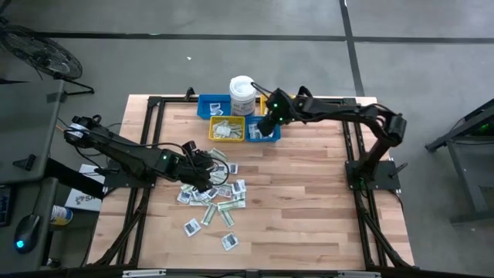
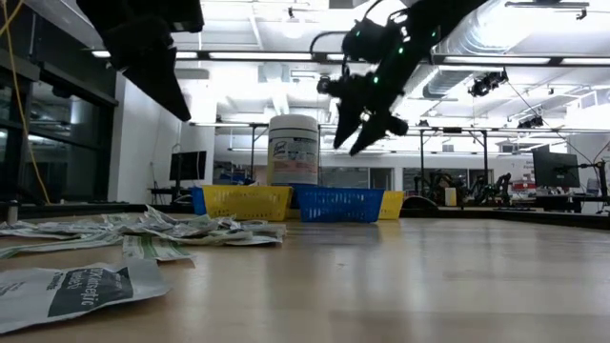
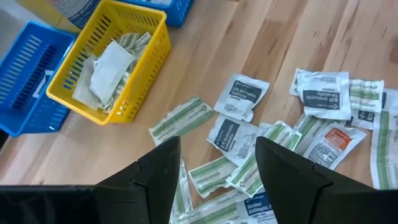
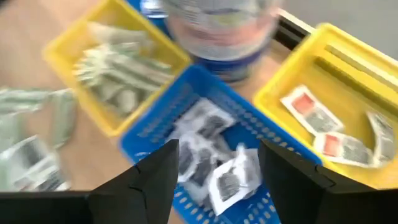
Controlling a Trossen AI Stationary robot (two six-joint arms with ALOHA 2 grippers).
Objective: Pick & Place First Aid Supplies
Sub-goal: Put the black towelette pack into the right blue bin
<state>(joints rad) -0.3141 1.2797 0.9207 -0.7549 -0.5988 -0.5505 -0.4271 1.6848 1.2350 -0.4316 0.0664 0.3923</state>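
Observation:
The first aid supplies (image 1: 212, 194) lie as a loose pile of white square packets and green-and-white strips (image 3: 273, 137) on the wooden table's left half. My left gripper (image 1: 208, 170) hovers open well above the pile's far end (image 3: 217, 146), touching nothing. My right gripper (image 1: 265, 127) hangs open above a blue bin (image 4: 186, 87) that holds white packets (image 4: 233, 180); in the low view the gripper (image 2: 362, 133) is well clear of the bin (image 2: 338, 203). Beside the blue bin, a yellow bin (image 1: 226, 129) holds green strips (image 3: 112, 62).
A white lidded tub (image 1: 241, 94) stands behind the bins at the far edge, next to another blue bin (image 1: 212, 104). A second yellow bin (image 4: 336, 118) holds red-printed packets. Bare wood (image 1: 316, 201) fills the table's right and near parts.

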